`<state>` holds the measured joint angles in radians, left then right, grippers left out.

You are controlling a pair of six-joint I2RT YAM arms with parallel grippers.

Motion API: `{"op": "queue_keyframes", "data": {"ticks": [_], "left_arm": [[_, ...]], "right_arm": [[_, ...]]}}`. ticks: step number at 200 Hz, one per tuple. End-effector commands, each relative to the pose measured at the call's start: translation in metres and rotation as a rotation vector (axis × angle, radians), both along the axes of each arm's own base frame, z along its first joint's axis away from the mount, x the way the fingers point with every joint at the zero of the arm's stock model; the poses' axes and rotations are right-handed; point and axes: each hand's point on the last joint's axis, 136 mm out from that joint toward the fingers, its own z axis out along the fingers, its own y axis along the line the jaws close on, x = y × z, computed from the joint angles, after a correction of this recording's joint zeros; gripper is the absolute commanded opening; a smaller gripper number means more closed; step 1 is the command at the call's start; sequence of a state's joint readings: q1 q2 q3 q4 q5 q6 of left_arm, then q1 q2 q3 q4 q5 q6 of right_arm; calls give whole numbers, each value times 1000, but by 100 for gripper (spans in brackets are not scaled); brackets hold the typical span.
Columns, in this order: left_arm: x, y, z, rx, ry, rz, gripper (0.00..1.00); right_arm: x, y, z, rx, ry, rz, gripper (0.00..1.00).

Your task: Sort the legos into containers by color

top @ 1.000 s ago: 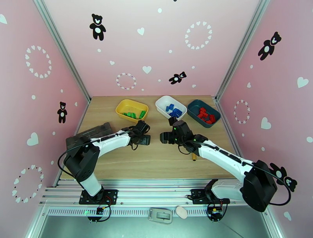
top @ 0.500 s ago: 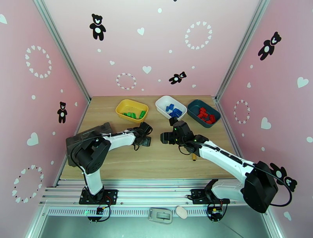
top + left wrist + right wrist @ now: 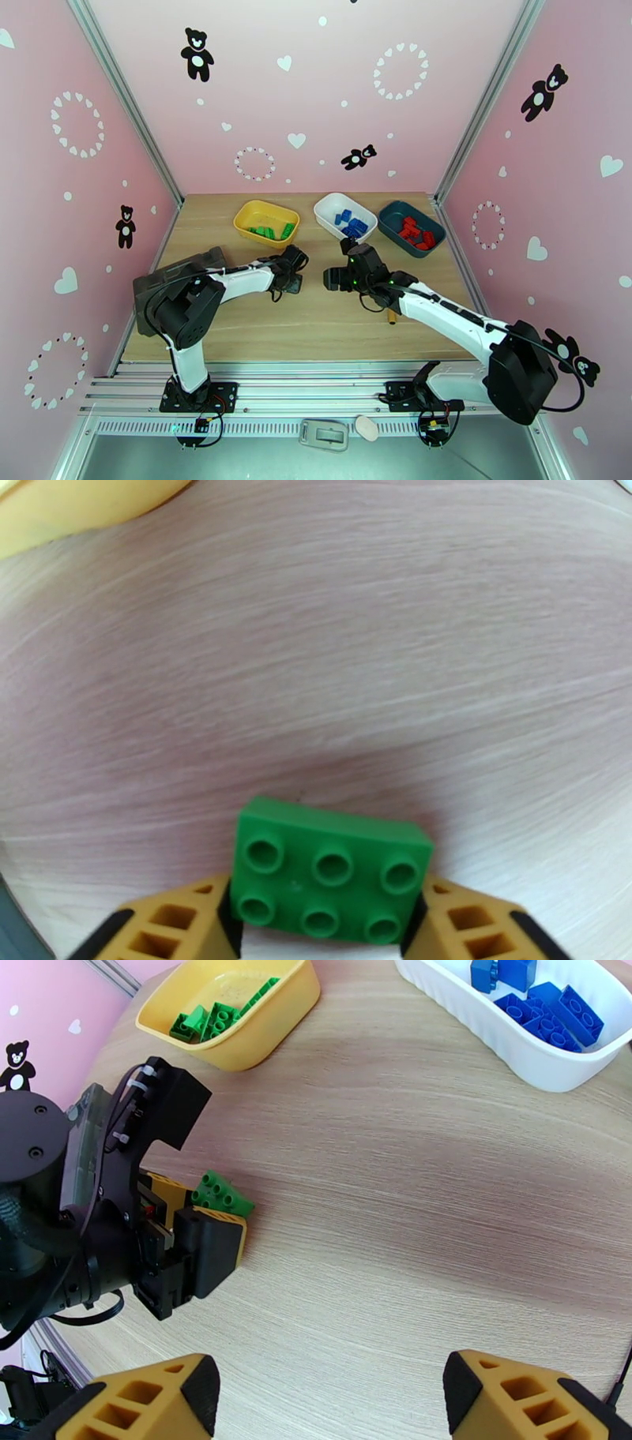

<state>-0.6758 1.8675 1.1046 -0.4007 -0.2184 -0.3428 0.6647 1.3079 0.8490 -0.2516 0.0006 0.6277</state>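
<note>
Between the fingers of the left tool (image 3: 322, 913), down at the bench (image 3: 316, 638), I see one green lego (image 3: 332, 863). Both pads touch its short sides, so this tool is closed on it. The right tool (image 3: 332, 1386) stands wide with nothing inside it. The bench is pale wood, and the walls (image 3: 316, 95) are pink with bears and hearts. The lego has six studs facing up and lies near the yellow container (image 3: 261, 1035), not in it.

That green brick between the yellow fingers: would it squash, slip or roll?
The green brick looks like hard plastic, so probably stiff. Flat sides against the fingers should grip squarely, though glossy plastic may slip. Boxy, unlikely to roll.
</note>
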Motion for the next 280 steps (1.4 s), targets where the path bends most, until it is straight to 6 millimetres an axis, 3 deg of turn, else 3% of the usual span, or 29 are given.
{"op": "queue_keyframes", "data": {"ticks": [1, 28, 72, 99, 130, 179, 187, 201, 223, 261, 280], "left_arm": [[3, 3, -1, 16, 3, 2, 48], [5, 1, 16, -10, -21, 2, 48], [16, 2, 62, -43, -106, 15, 47], [35, 6, 91, -72, -156, 39, 47], [72, 17, 115, -100, -195, 87, 47], [137, 37, 120, -137, -185, 183, 48], [144, 39, 117, -138, -180, 189, 51], [153, 42, 113, -132, -172, 200, 67], [156, 45, 111, -119, -171, 212, 83], [139, 48, 128, -174, -213, 228, 90], [119, 48, 137, -196, -256, 220, 94]], "right_arm": [[5, 7, 10, 20, -12, 6, 79], [5, 7, 11, 15, -15, 6, 79], [6, 8, 10, 14, -13, 9, 79], [7, 9, 10, 16, -12, 10, 79], [7, 10, 13, 21, -14, 12, 79], [5, 7, 17, 14, -21, 13, 79], [5, 6, 19, 11, -24, 11, 79], [4, 4, 21, 6, -31, 12, 79], [3, 1, 23, -5, -39, 10, 80], [7, 1, 22, -18, -39, 9, 81], [11, 0, 24, -36, -45, 7, 84]]}}
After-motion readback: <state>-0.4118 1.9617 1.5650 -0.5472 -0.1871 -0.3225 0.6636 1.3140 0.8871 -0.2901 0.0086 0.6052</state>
